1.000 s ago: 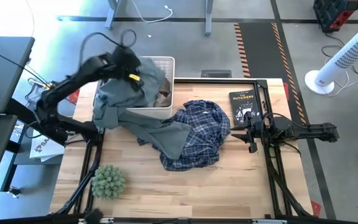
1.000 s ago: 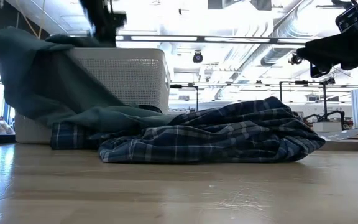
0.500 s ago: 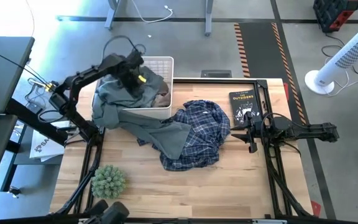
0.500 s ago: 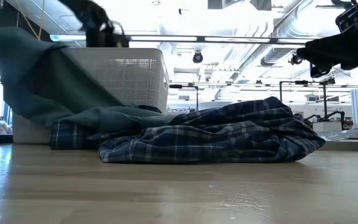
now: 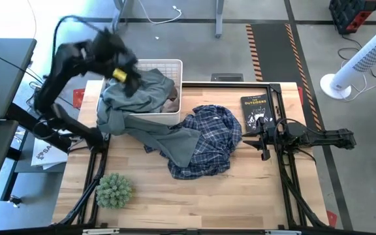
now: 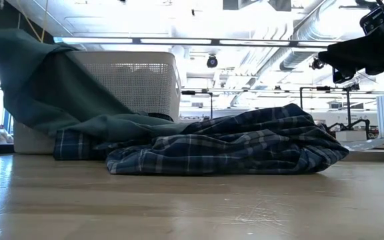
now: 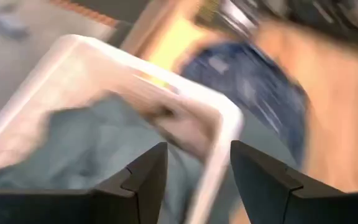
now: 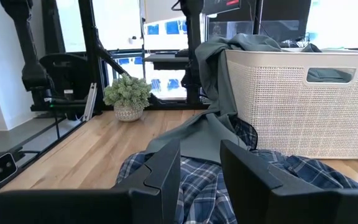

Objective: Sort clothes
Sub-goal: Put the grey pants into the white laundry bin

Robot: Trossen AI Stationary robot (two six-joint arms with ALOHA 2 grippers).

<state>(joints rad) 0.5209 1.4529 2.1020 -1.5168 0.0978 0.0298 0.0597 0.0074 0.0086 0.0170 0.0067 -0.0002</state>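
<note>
Wooden bench (image 5: 240, 196) below: my left claw (image 5: 119, 68) hangs wide and empty over the basket (image 5: 175, 65), grey-green T-shirt (image 5: 136, 91) draped beneath it (half out). Next, I'd reach for the part of the T-shirt hanging out.

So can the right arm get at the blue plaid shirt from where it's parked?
Probably yes. The right gripper hangs open just beside the blue plaid shirt, which lies uncovered on that side. The grey-green T-shirt only overlaps its far edge, and the black book sits off to one side.
</note>
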